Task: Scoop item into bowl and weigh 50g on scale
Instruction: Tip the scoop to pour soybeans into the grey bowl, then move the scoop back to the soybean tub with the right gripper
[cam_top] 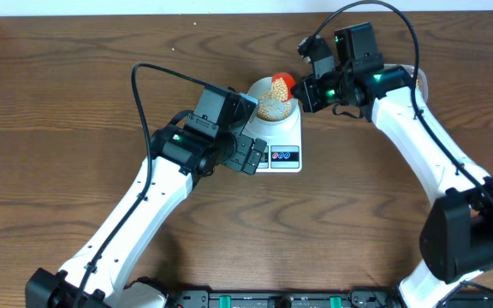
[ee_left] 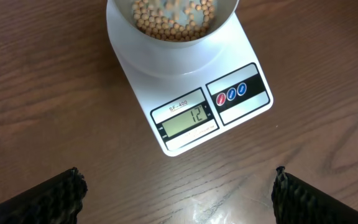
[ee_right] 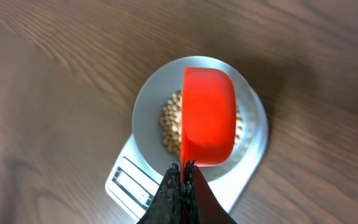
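The white scale (cam_top: 285, 141) stands mid-table with the pale bowl (cam_top: 259, 90) on it, holding tan beans (cam_top: 272, 107). In the left wrist view the scale (ee_left: 229, 118) display reads 12, and the bowl (ee_left: 166, 53) with beans (ee_left: 173, 18) is at the top. My left gripper (ee_left: 178, 196) is open and empty, over the left edge of the scale. My right gripper (ee_right: 184, 173) is shut on the handle of a red scoop (ee_right: 209, 118), turned on its side over the bowl (ee_right: 148, 112) and its beans (ee_right: 171, 121). The scoop also shows in the overhead view (cam_top: 284, 82).
The wooden table (cam_top: 75, 103) lies all around the scale. A pale object (cam_top: 420, 81) shows partly behind my right arm at the back right.
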Motion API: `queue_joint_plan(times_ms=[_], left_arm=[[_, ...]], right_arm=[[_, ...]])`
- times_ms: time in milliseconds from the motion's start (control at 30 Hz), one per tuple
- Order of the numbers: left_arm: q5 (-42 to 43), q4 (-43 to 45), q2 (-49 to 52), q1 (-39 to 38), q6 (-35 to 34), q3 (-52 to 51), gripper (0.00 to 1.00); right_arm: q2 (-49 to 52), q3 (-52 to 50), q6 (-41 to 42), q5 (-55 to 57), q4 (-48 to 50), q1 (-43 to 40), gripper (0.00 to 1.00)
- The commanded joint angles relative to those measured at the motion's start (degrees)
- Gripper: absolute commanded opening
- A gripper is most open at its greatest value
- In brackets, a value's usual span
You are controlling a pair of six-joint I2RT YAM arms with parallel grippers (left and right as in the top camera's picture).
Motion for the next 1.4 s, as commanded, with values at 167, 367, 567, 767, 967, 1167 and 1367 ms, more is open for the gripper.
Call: queue_joint_plan(times_ms=[167,367,567,767,967,1167,1367], left_arm=[[0.2,-0.2,-0.2,0.1,0.1,-0.2,0.98],[0.2,-0.2,-0.2,0.1,0.1,-0.2,0.98],[0.2,-0.2,-0.2,0.1,0.1,-0.2,0.98],[0.2,-0.2,-0.2,0.1,0.1,-0.2,0.98],[0.2,-0.2,-0.2,0.1,0.1,-0.2,0.98],[0.2,-0.2,-0.2,0.1,0.1,-0.2,0.98],[0.2,-0.2,-0.2,0.1,0.1,-0.2,0.98]], right_arm=[[-3.0,0.0,-6.3,13.5,-1.3,4.5,0.01],[-3.1,0.0,-7.3,20.4,-1.8,7.7,0.01],[-3.1,0.0,-7.3,26.9,-2.0,10.7,0.01],[-3.1,0.0,-7.2,28.5,-1.9,11.6,0.01],[-3.1,0.3,-5.5,27.0,-1.7,11.4,0.01],[-3.8,0.8,-3.5,17.8,-1.5,9.0,0.01],[-5.9,1.1,-1.6,10.8,-1.6,4.1,0.01]])
